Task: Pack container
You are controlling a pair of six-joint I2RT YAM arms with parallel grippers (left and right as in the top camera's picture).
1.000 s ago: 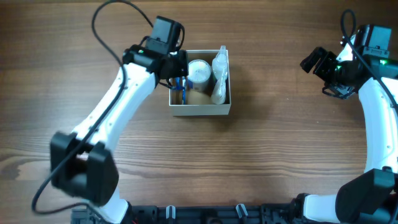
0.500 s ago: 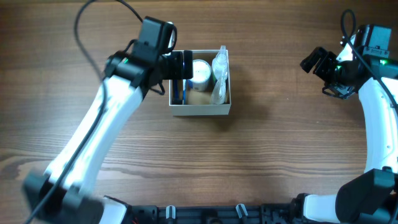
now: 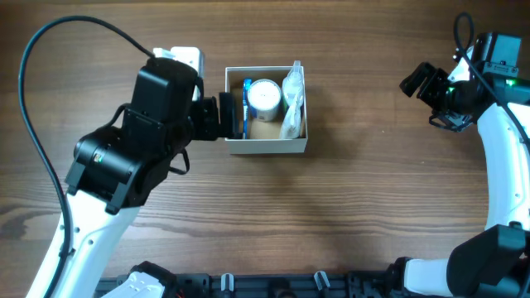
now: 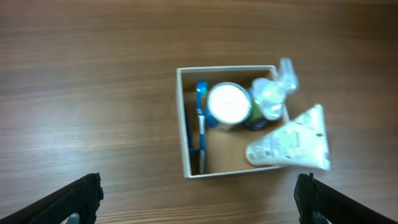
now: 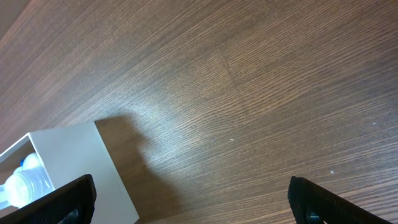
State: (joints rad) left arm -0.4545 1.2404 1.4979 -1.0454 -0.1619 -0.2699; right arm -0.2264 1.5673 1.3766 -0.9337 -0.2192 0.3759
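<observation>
The container (image 3: 267, 147) is a square white box with a tan floor, standing at the table's upper middle. Inside lie a blue toothbrush (image 3: 246, 108) along its left wall, a round white jar (image 3: 264, 95) and a clear bottle (image 3: 292, 103). In the left wrist view the container (image 4: 185, 134) also holds a white tube (image 4: 292, 146) leaning over its right rim. My left gripper (image 3: 228, 116) hovers at the box's left side, open and empty, its fingers (image 4: 81, 198) spread wide. My right gripper (image 3: 420, 83) hangs open far to the right, holding nothing.
Bare wood-grain table surrounds the box on all sides. The right wrist view catches the container's white wall (image 5: 81, 168) at the lower left, with the bottle (image 5: 23, 185) peeking over it. The left arm's black cable loops over the table's left part.
My left gripper opened and let go of the blue toothbrush, which now lies in the box. The left arm then drew back and up to the left. The right arm stayed still.
</observation>
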